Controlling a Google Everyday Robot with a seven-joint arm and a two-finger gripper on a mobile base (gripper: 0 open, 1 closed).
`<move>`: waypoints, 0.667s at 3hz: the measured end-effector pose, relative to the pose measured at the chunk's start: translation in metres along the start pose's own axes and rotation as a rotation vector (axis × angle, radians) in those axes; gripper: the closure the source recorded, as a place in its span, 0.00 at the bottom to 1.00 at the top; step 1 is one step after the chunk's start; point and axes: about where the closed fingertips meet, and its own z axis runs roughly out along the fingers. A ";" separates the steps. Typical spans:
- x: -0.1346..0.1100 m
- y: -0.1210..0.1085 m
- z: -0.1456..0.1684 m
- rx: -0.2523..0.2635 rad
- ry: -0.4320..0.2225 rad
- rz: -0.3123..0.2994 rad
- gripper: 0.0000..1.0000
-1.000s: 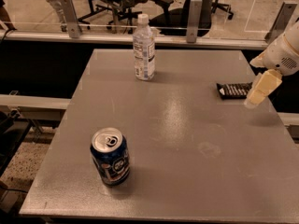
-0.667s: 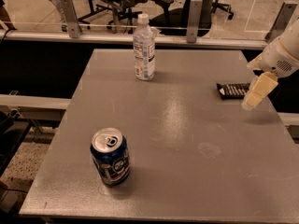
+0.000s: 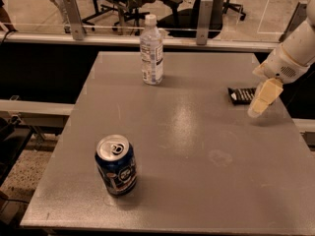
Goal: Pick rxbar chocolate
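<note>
The rxbar chocolate [image 3: 240, 95] lay flat on the grey table [image 3: 197, 146], close to the right edge and somewhat nearer the far right corner than the near one. It was a small dark bar with pale lettering, its long side running roughly parallel to the far edge. Only its left part was in plain sight. Its right end was covered by the gripper [image 3: 259, 102].

The gripper came in from beyond the right edge, on a white arm [image 3: 295, 53] that sloped down from the upper right. Its pale yellowish tip pointed down and toward the left, and it overlapped the right end of the bar. The tip reached a little nearer the front edge than the bar did. Whether the tip touched the wrapper or stood above it could not be told. Whether the gripper was released or clenched could not be told either, and nothing showed that it had hold of the bar.

A clear water bottle [image 3: 151, 50] with a white cap stood upright near the far edge, left of the middle and well apart from the bar. A blue soda can [image 3: 116, 165] stood upright toward the near left corner, far from both the bar and the gripper.
</note>
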 end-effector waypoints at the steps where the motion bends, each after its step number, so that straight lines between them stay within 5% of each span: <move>1: -0.001 -0.002 0.007 -0.012 0.013 -0.006 0.15; 2: -0.001 -0.003 0.011 -0.021 0.026 -0.010 0.38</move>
